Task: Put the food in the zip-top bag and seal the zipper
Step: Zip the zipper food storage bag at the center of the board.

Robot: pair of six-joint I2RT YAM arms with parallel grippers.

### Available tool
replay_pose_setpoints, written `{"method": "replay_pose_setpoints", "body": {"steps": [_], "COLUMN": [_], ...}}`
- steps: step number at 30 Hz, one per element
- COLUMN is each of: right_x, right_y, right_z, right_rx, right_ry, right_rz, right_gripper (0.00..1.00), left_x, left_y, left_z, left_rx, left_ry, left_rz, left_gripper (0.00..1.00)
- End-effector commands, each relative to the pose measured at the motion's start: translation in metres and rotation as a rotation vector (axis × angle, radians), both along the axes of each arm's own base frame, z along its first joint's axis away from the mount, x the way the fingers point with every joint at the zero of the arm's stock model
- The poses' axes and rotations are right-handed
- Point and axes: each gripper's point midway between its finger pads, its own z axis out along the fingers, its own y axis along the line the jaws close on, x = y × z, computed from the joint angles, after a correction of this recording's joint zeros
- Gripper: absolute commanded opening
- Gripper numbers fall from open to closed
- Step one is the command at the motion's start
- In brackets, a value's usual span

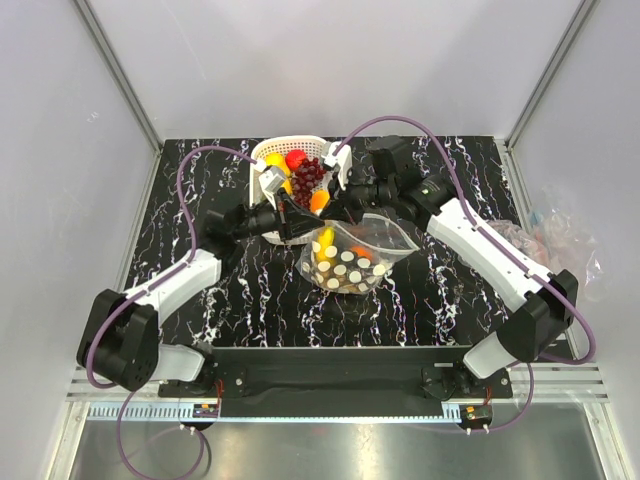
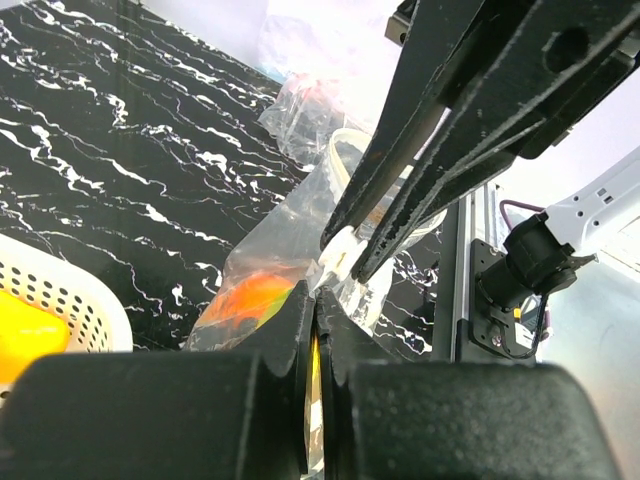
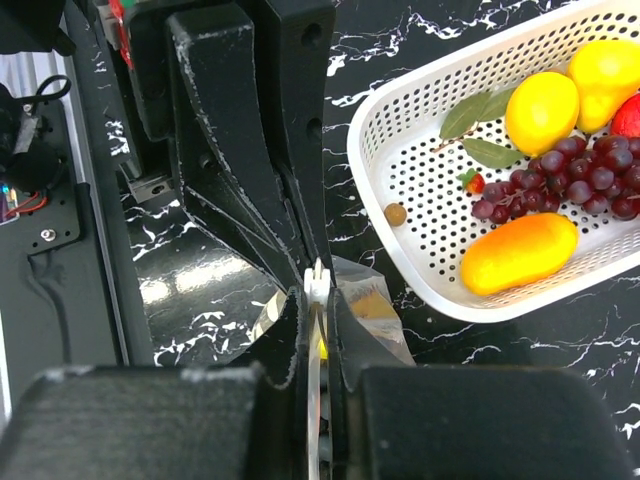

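Observation:
The clear zip-top bag (image 1: 388, 240) lies in the table's middle with a yellow fruit (image 1: 325, 240) and an orange fruit (image 1: 360, 252) inside. My left gripper (image 1: 304, 228) is shut on the bag's top edge (image 2: 312, 310). My right gripper (image 1: 336, 212) is shut on the zipper strip at its white slider (image 3: 317, 285), right next to the left jaws; the slider also shows in the left wrist view (image 2: 340, 252). The white basket (image 1: 270, 150) behind holds lemons (image 3: 540, 110), dark purple grapes (image 3: 580, 175), an orange oblong fruit (image 3: 518, 252) and a strawberry (image 3: 630, 115).
The basket's rim (image 3: 354, 150) is close to the right of my right jaws, and its corner (image 2: 70, 300) is left of my left jaws. Crumpled clear plastic (image 1: 560, 235) lies past the table's right edge. A metal rail (image 1: 340, 385) runs along the near edge.

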Motion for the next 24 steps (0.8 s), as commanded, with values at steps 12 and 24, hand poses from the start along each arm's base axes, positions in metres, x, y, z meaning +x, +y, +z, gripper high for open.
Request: {"method": "replay_pose_setpoints", "body": {"steps": [12, 24], "right_x": [-0.0047, -0.0068], "right_y": [0.0106, 0.0108], "right_z": [0.036, 0.0337], "right_rx": [0.027, 0.017], "right_ry": [0.0, 0.002], "right_rz": [0.003, 0.009], "right_gripper": [0.0, 0.34], "left_x": [-0.0096, -0.0093], "left_y": [-0.0027, -0.0051], "left_z": [0.0389, 0.0402], "left_rx": [-0.048, -0.057], "left_ry": [-0.136, -0.138], "left_rz": [-0.035, -0.04], "left_gripper": [0.41, 0.0]}}
